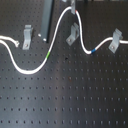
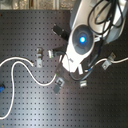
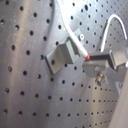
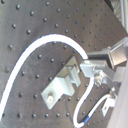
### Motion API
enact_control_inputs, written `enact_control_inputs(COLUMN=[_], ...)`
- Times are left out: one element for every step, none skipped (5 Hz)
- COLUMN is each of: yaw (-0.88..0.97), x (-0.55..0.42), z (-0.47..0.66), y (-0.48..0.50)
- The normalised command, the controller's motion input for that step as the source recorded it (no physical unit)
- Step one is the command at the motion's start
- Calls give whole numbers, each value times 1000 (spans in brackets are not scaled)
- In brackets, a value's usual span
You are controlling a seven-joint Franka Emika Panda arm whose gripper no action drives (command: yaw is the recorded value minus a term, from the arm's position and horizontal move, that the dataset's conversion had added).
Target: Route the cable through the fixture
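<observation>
In the first exterior view, the long white flexible cable arcs over the black perforated board, dropping past the middle small light-grey bent-metal clip. My gripper hangs just above.

In the first wrist view, my fingers pinch the cable beside that clip.

White cable arcs over the slanted grey middle clip, clear of it.

A black perforated board lies under a long black bar of my arm.
</observation>
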Motion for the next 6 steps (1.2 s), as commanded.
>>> enact_control_inputs(yaw=[0,314,214,151,46,357], x=[0,-147,-40,-67,0,-92], z=[28,214,15,134,0,168], y=[0,90,28,55,0,85])
